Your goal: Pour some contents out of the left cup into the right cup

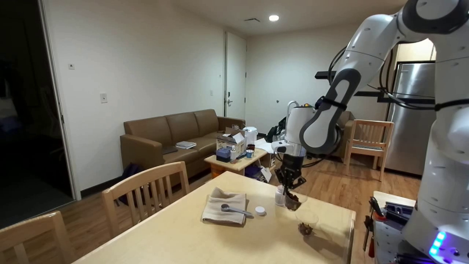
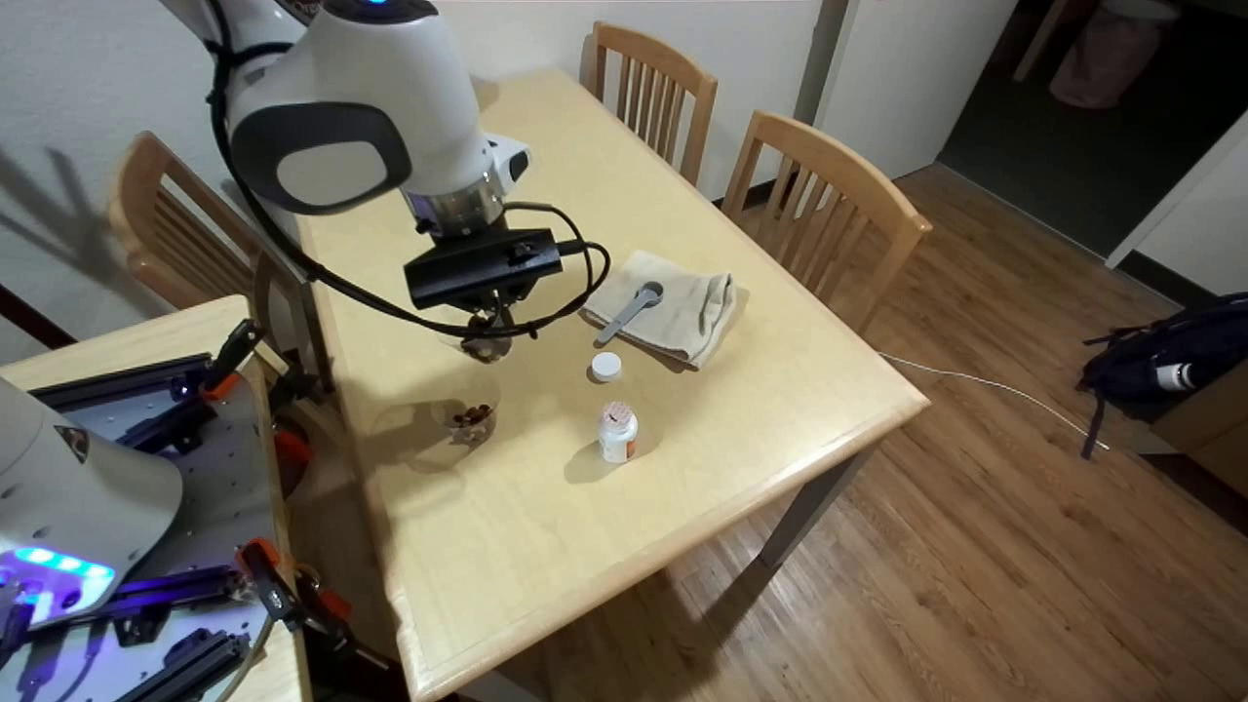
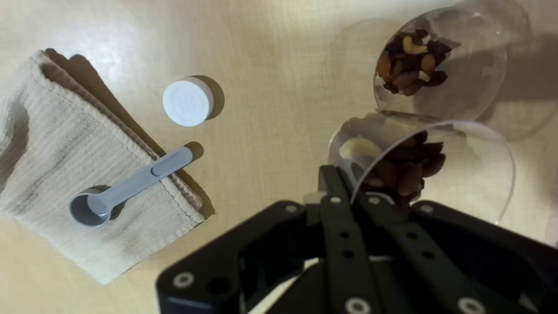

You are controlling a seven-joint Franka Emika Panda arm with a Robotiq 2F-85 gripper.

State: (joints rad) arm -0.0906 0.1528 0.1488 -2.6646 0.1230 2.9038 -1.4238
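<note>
The gripper [image 3: 350,187] is pinched on the wall of 1 clear nut cup [image 3: 473,174], held above the wooden table [image 3: 261,109]; below, near the gripper, stands a 2nd clear cup [image 3: 473,65] holding nuts [image 3: 409,69].

Between the standing cup [image 1: 308,220] and the white bottle [image 2: 617,436], a bare strip of table [image 2: 542,421] leaves a hand room to pass. The lid [image 3: 186,103], spoon [image 3: 136,185] and cloth [image 3: 100,159] obstruct a low sweep — and the held cup [image 1: 299,200] hangs near the standing one.

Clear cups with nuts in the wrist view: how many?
2: the held cup, in the gripper above the table, and the standing cup, on the table.
</note>
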